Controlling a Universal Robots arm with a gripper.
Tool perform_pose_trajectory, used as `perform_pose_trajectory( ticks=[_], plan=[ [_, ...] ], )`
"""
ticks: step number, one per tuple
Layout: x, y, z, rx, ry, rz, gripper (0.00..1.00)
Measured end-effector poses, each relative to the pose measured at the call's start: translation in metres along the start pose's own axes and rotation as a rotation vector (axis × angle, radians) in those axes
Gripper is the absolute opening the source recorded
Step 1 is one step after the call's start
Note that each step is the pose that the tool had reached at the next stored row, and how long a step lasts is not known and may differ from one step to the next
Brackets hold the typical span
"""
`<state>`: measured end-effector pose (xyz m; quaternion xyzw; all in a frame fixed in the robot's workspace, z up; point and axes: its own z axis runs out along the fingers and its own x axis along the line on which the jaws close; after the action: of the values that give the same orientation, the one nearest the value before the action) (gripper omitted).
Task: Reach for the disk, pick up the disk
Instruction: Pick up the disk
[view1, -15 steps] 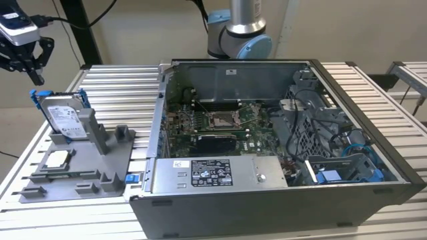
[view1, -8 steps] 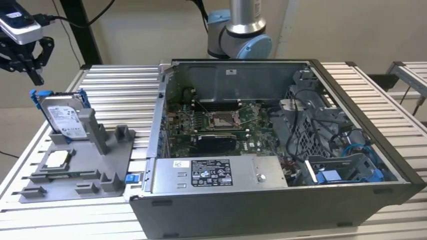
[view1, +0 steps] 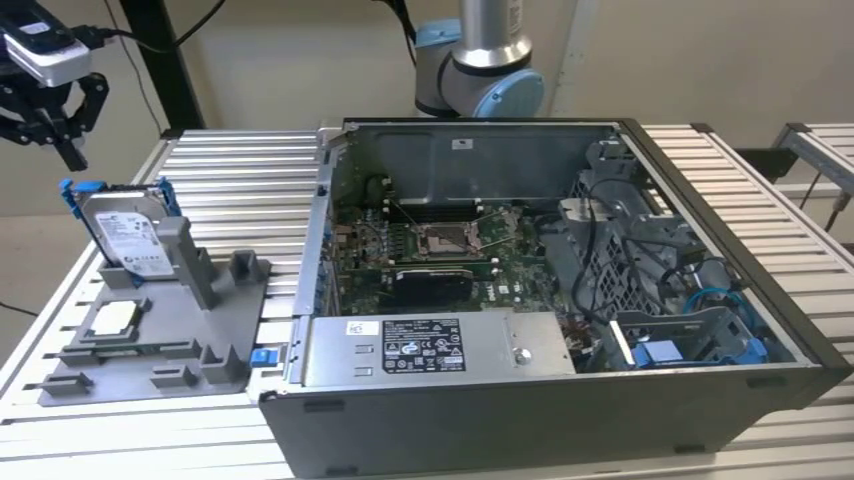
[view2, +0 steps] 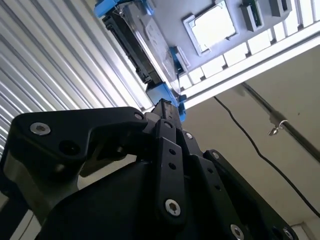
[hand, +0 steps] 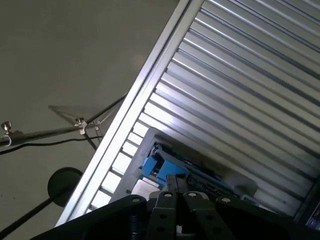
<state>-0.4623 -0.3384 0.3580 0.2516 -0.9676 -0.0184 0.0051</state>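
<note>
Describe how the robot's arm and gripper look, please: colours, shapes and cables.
The arm is a round silver-grey tube with light blue joint caps. In the second wrist view the gripper is black, built of angular links with silver screw heads. In the exterior view a white-and-grey box sits above it, with a black cable.

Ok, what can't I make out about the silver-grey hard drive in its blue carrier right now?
Silver-grey disk in its blue carrier: lower part hidden in the grey plastic holder's slot, exterior view.
One end: covered by the black gripper, second wrist view.
Part of its body: behind the gripper, first wrist view.
</note>
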Motion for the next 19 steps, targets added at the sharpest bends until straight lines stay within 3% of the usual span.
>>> perform_pose_trajectory(
  ticks=[19],
  plan=[
    [0.0,-0.0001,0.0,0.0001,0.008,-0.211,0.0]
  ],
)
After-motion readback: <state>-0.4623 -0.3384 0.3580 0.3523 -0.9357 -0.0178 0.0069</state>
